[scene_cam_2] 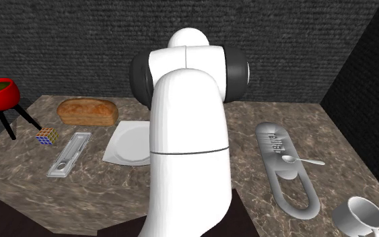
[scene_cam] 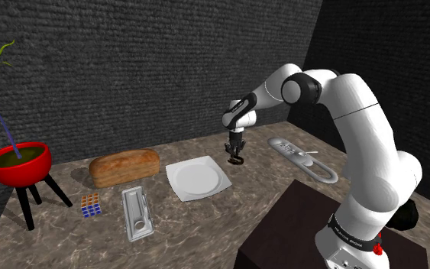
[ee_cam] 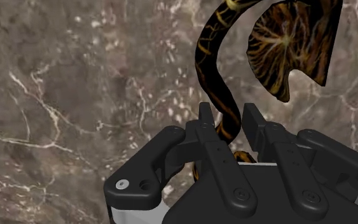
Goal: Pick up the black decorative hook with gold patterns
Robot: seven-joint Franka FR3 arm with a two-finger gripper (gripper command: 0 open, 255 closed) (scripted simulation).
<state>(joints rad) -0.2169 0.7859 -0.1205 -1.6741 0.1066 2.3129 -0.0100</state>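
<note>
A dark grey ribbed wall (scene_cam: 129,61) backs the brown marbled stone bench (scene_cam: 263,187). In the shoulder view the all-black two-finger gripper (scene_cam: 236,147) points straight down beyond the square white plate (scene_cam: 198,178). The black decorative hook with gold veining (scene_cam: 237,160) lies flat under it, its long axis level with the bench. In the second exterior view the white arm (scene_cam_2: 188,134) rises before the bench's middle. In the wrist view the gripper (ee_cam: 229,127) is nearly closed, pinching the hook's (ee_cam: 285,44) thin curved stem, whose broad patterned end points away from the fingertips. With the grasp made, a straight, firmly clamped lift seems next.
</note>
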